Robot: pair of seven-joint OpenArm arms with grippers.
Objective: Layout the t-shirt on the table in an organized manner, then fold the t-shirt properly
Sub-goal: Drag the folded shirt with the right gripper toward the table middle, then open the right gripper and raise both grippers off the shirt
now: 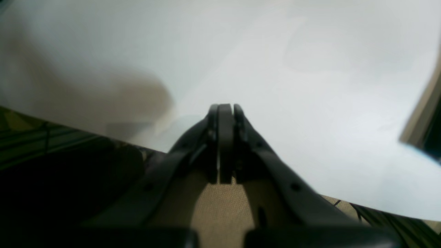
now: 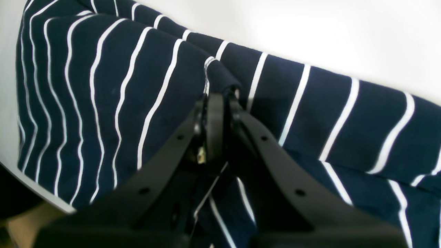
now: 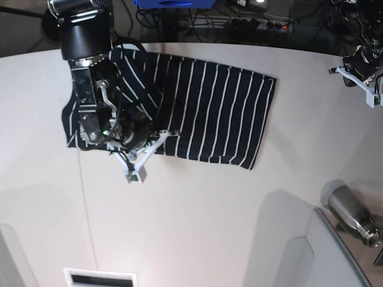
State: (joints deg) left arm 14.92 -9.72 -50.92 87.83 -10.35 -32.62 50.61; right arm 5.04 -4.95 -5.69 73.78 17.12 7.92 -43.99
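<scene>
My right fingers (image 2: 217,98) are clamped on a t-shirt (image 2: 103,103) pinch, left fingers (image 1: 225,108) together idle over the surface (image 1: 310,86); I'd lift slowly, watching stripes

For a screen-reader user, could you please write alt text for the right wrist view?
The right gripper is shut on a small pinched ridge of the t-shirt, navy with thin white stripes. The shirt lies wrinkled on the white table, which shows beyond it.

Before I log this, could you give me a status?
Right gripper shut on the navy white-striped fabric t-shirt. Left gripper shut, empty. Nothing obstructing.
</scene>
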